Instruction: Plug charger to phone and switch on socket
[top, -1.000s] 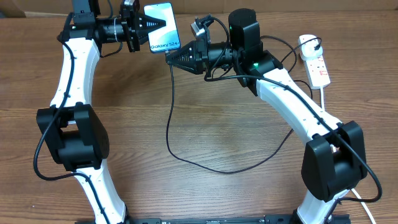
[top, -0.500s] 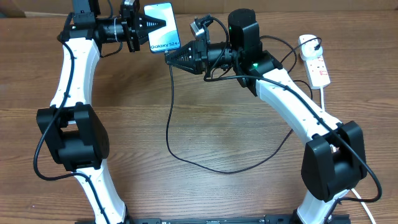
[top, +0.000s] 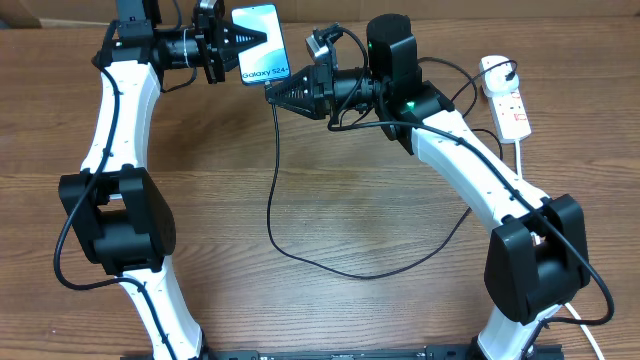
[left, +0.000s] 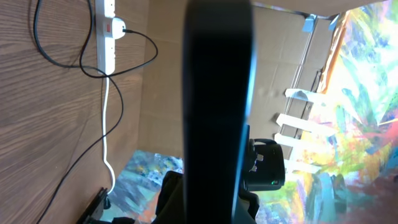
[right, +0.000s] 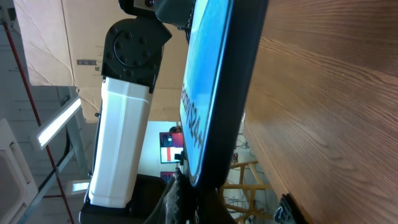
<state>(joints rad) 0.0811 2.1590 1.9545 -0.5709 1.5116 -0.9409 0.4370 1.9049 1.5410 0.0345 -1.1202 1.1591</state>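
Black charger (top: 272, 180) tip pinched tight in right claw (top: 272, 95), at phone (top: 258, 20) bottom edge just ahead of it; seated or not, can't tell. Phone clamped by left claw (top: 262, 38), raised. Both arms reach level, claws facing. To do, probably: socket (top: 508, 100) switch, well behind right claw.

Nothing has changed: the phone (top: 262, 66), the charger (top: 272, 180) and the socket (top: 508, 100) all sit just as before.
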